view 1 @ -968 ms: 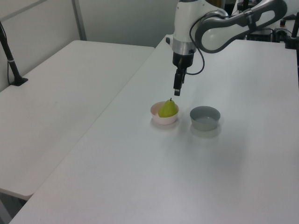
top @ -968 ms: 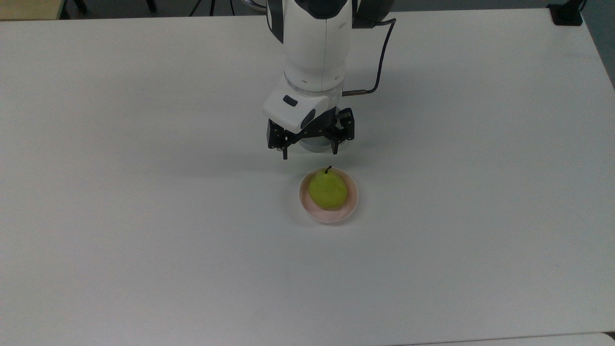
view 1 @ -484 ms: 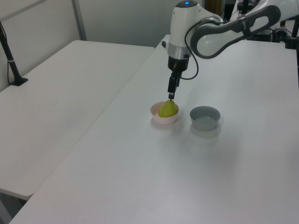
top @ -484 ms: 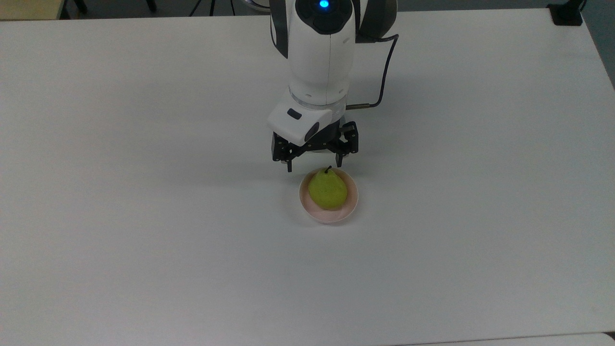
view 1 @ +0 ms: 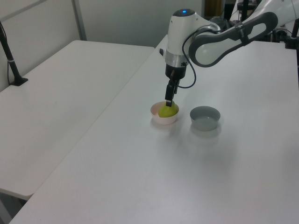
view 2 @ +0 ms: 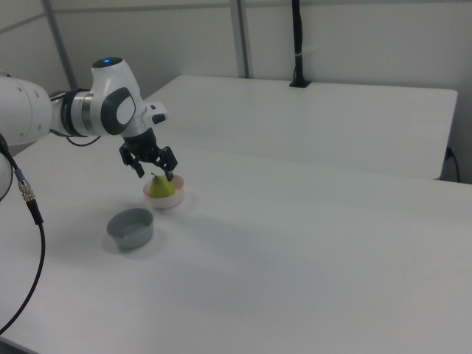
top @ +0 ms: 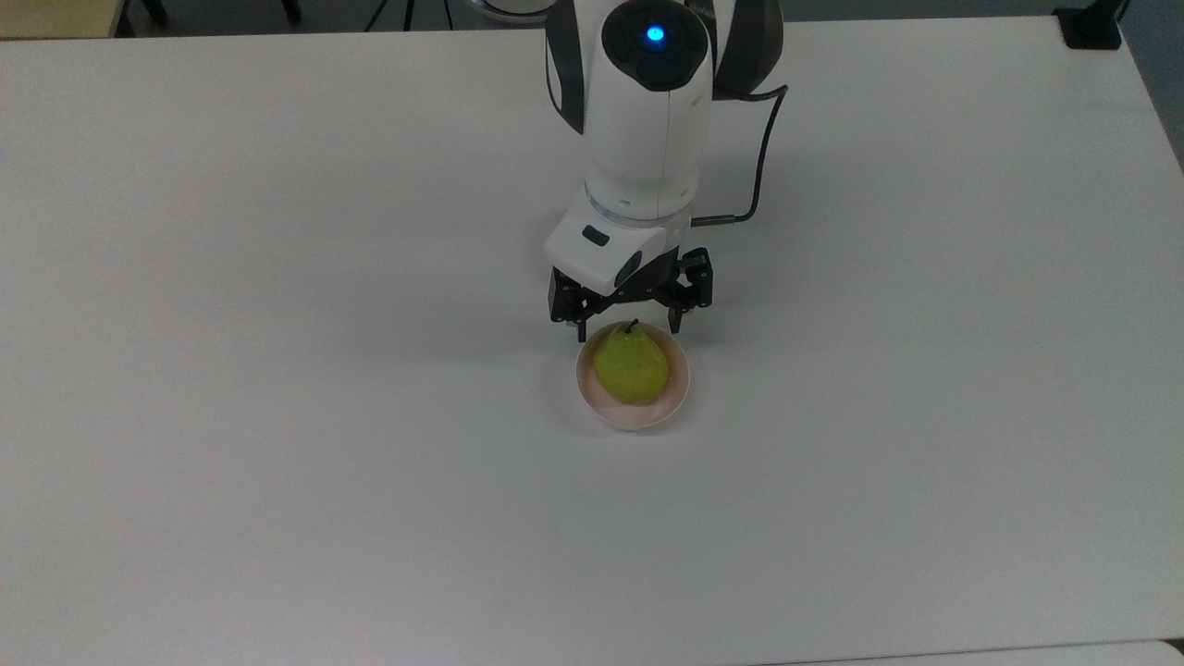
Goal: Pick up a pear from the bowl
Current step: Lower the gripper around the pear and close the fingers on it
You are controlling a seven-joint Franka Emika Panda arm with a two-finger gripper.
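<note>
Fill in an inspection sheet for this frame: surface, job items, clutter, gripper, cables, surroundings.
Surface: white table, bare apart from two bowls.
Job items: pear lying in the pink bowl, stem toward the arm.
Clutter: grey bowl beside the pink one.
Gripper: gripper open, fingers straddling the pear's stem end, not closed on it.
Cables: black cable looping off the wrist; another at the right view's left edge.
Surroundings: second white table; black post.

the arm (top: pixel 647 111) looks like shiny white plastic. the table (top: pixel 277 462) is smooth and matt. the pear (top: pixel 631 363) skin is dull, the bowl (top: pixel 675 398) smooth.
</note>
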